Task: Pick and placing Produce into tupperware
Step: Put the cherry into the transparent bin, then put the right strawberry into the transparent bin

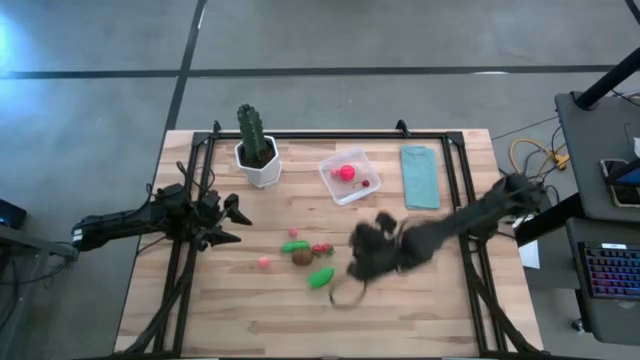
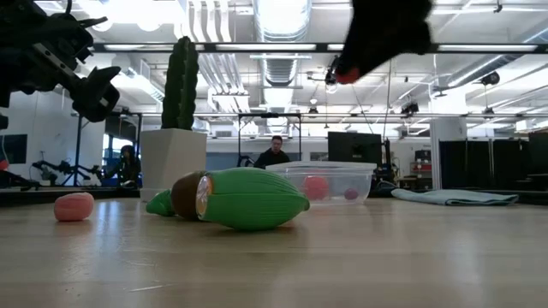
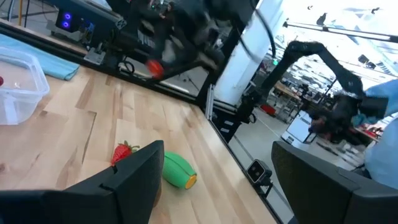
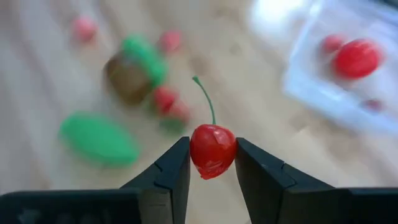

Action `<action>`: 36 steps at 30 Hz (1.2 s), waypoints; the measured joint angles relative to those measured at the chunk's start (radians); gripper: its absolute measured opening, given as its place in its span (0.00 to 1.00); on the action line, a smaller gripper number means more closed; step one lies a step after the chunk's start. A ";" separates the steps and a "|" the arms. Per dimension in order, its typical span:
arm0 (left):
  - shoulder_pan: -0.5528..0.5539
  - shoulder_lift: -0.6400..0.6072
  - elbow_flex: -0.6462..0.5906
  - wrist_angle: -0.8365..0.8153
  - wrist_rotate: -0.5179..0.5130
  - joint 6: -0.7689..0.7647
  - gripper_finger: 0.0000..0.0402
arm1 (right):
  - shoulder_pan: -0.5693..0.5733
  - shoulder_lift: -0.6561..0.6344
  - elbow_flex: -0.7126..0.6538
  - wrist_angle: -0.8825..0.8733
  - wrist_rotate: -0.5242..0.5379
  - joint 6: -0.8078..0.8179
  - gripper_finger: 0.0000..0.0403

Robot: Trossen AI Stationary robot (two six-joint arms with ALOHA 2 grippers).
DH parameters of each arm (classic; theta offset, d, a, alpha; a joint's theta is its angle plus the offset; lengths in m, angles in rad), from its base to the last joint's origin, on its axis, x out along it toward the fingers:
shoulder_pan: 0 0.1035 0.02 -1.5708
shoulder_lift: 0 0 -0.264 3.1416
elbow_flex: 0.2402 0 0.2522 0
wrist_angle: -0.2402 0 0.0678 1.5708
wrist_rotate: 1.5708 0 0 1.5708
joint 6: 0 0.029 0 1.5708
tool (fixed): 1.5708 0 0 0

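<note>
**Cherry lifted, on its way to the tupperware**

In my right wrist view, a red toy cherry [image 4: 212, 149] with a thin green stem sits at the centre of the frame, clamped between the two dark fingers of the right hand [image 4: 212, 163]. From overhead, that right hand [image 1: 372, 250] hangs above the surface just right of centre, its arm reaching in from the right edge.

Under and beside it the rest of the produce lies loose on the wood near the middle of the overhead frame: a green oblong piece [image 1: 320, 277], a brown ball [image 1: 302, 256], a second green piece [image 1: 294, 245], a small strawberry [image 1: 321, 249] and a pink piece [image 1: 264, 263] farther left.

The tupperware [image 1: 351, 176] stands in the upper middle, already holding a red round piece [image 1: 346, 172] and a smaller one. A light blue cloth [image 1: 420, 176] lies just right of it, and a cactus in a white pot [image 1: 257, 150] stands to its left.

The left hand [image 1: 228, 222] waits at the left of the surface, fingers apart and empty.

I judge the carry step is in hand. Next I need to swing the cherry toward the top of the frame, centre it over the tupperware's opening, and release from low enough that it does not bounce out.
</note>
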 joint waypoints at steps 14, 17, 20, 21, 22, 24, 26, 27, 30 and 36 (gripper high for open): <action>0.000 0.000 0.000 0.000 0.000 0.000 0.71 | -0.597 0.011 -0.035 0.009 -0.365 -0.348 0.30; 0.000 0.000 0.000 0.000 0.000 0.000 0.71 | -0.653 0.062 -0.035 0.006 -0.420 -0.378 0.36; 0.000 0.000 0.000 0.000 0.000 0.000 0.71 | -0.672 0.100 -0.036 0.007 -0.434 -0.393 0.44; 0.000 0.000 0.000 0.000 0.000 0.000 0.71 | -0.675 0.111 -0.035 0.008 -0.434 -0.401 0.47; 0.000 0.000 0.000 0.000 0.000 0.000 0.71 | -0.675 0.120 -0.033 0.010 -0.433 -0.409 0.49; 0.000 0.000 0.000 0.000 0.000 0.000 0.71 | -0.675 0.130 -0.031 0.017 -0.433 -0.440 0.53; 0.000 0.000 0.000 0.000 0.000 0.000 0.71 | -0.662 0.129 -0.027 0.024 -0.438 -0.462 0.56; 0.000 0.000 0.000 0.000 0.000 0.000 0.71 | -0.651 0.124 -0.026 0.032 -0.455 -0.475 0.57; 0.000 0.000 0.000 0.000 0.000 0.000 0.71 | -0.597 0.098 -0.015 0.042 -0.527 -0.512 0.60; 0.000 -0.001 0.000 0.000 0.000 0.000 0.71 | -0.425 0.057 -0.002 0.042 -0.544 -0.625 0.61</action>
